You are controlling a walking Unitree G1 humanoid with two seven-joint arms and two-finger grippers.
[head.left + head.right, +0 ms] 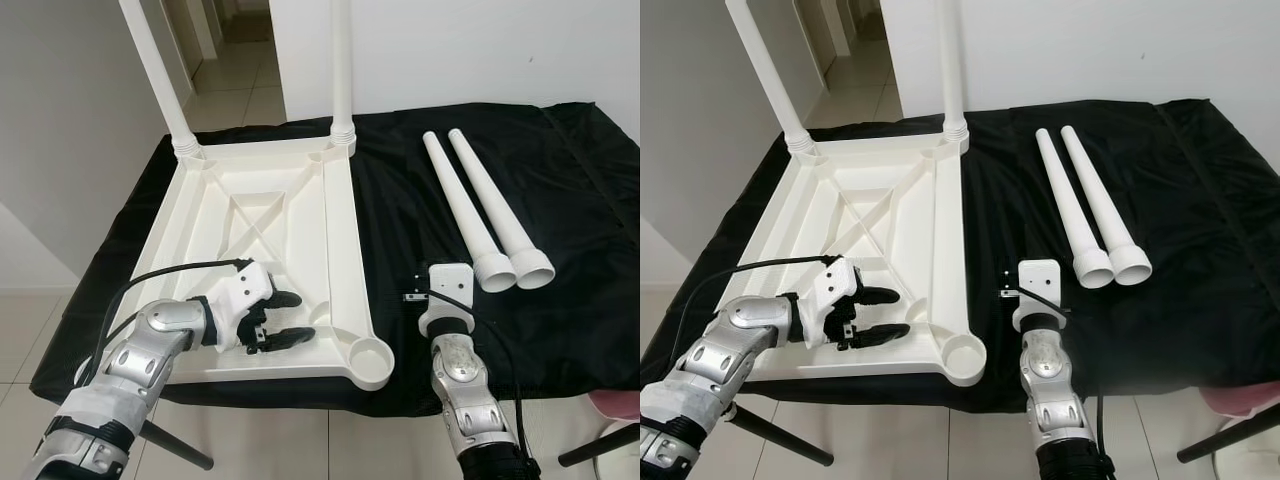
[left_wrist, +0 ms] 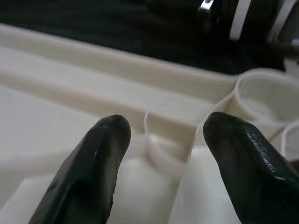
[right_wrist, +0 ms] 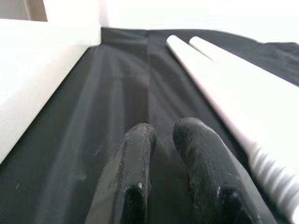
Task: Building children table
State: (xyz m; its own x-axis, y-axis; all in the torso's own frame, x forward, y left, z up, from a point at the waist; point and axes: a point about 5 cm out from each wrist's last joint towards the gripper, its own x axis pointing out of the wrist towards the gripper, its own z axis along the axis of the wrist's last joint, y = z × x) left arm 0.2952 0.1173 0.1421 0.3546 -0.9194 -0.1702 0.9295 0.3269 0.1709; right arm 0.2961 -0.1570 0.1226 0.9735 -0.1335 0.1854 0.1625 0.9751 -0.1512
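Left eye view shows the white tabletop (image 1: 262, 262) lying upside down on a black cloth (image 1: 560, 200), with two legs (image 1: 342, 70) standing upright in its far corner sockets. The left gripper (image 1: 288, 318) hovers over the tabletop's near edge, fingers (image 2: 100, 158) spread apart, an inner rib between them and the empty near-right corner socket (image 1: 371, 358) just beside. Two loose legs (image 1: 490, 215) lie side by side on the cloth, to the right of the right gripper (image 3: 161, 135), whose fingers sit nearly closed on nothing
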